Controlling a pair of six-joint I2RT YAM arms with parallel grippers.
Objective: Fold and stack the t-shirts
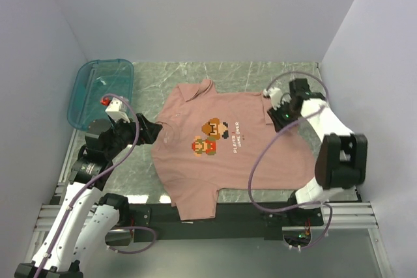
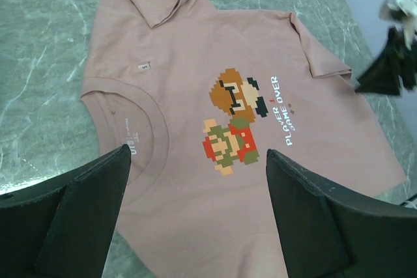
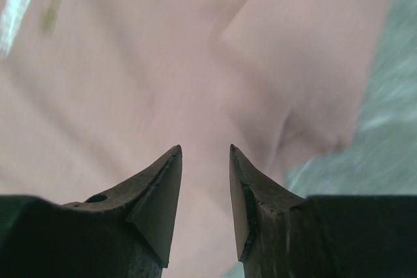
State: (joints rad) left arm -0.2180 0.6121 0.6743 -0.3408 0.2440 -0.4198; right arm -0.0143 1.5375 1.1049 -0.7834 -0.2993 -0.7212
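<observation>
The salmon-pink t-shirt [image 1: 221, 154] lies spread flat on the marble table, collar toward the left and pixel-character print facing up. It fills the left wrist view [image 2: 195, 63], where its collar [image 2: 124, 128] is at lower left. My left gripper [image 1: 151, 131] is open and empty, hovering high above the collar end [image 2: 195, 154]. My right gripper [image 1: 277, 112] is over the shirt's far right corner. In the right wrist view it [image 3: 205, 150] is open close above blurred pink cloth [image 3: 163, 63], with nothing between the fingers.
A teal translucent bin [image 1: 101, 89] stands at the back left, beside the left arm. The grey marble tabletop [image 1: 260, 73] shows behind the shirt. The shirt's near sleeve [image 1: 195, 206] hangs over the table's front edge. White walls close in on three sides.
</observation>
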